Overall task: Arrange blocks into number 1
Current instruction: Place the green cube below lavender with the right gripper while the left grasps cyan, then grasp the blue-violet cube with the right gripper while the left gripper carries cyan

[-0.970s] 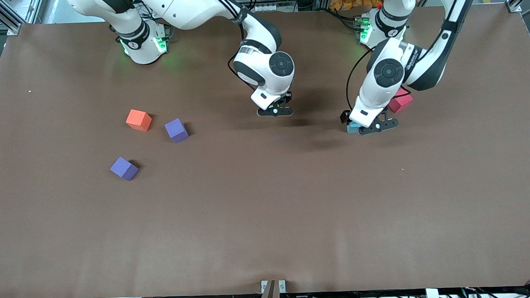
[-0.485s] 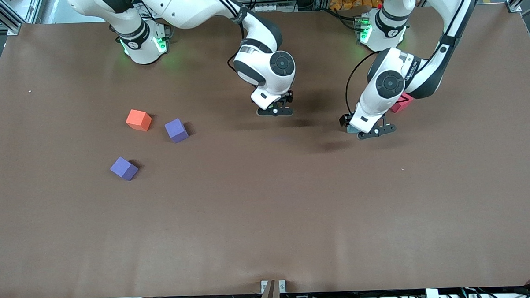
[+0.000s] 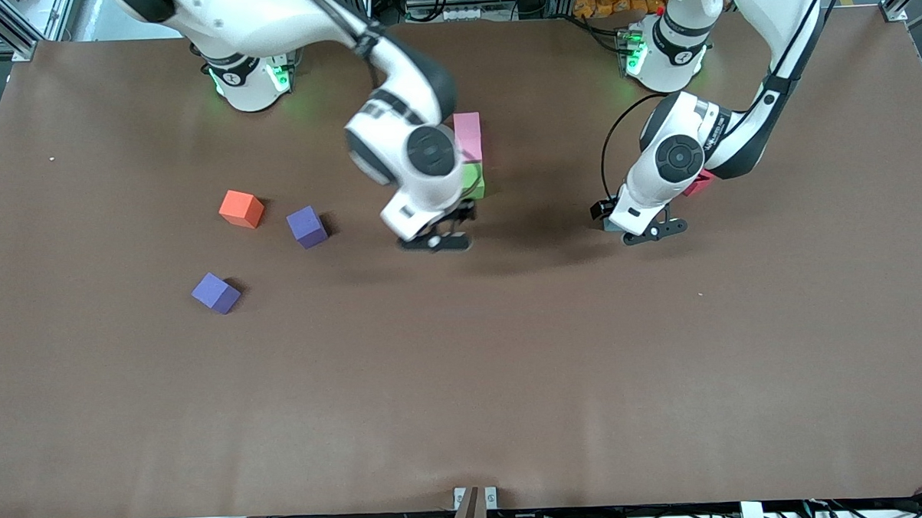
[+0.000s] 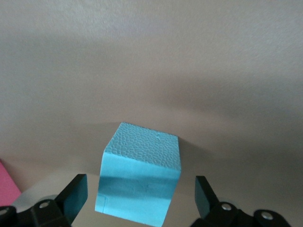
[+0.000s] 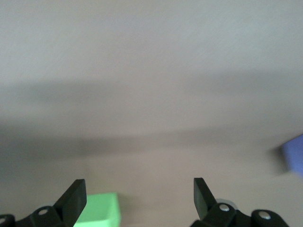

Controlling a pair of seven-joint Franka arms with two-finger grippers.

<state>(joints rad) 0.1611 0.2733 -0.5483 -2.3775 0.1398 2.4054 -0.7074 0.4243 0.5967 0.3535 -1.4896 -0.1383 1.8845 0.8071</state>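
Front view, centre of the frame: since a second ago the right gripper [image 3: 435,241] has left the spot where it hung over the pink block [image 3: 468,134] and green block [image 3: 473,180], and now hangs lower in the frame over bare table [image 3: 465,381]. Both blocks, hidden under the wrist before, now show: pink touching green in a line, pink higher in the frame, green partly covered by the wrist. The right gripper's fingers are spread and hold nothing; in the right wrist view the green block [image 5: 98,209] lies at the bottom edge beside one finger [image 5: 73,198], not between the two.

Right of centre: the left gripper [image 3: 650,232] has come down slightly and its arm has barely moved. Its fingers stand spread, one on each side of the light blue block [image 4: 139,175], which rests on the table; gaps show on both sides in the left wrist view. In the front view the gripper hides this block almost wholly. The red block [image 3: 701,181] peeks out just above and to the right, more covered by the arm than before.

Left third: the orange block [image 3: 241,208] and the two purple blocks [image 3: 307,226] [image 3: 216,292] lie unmoved, well apart from both grippers.
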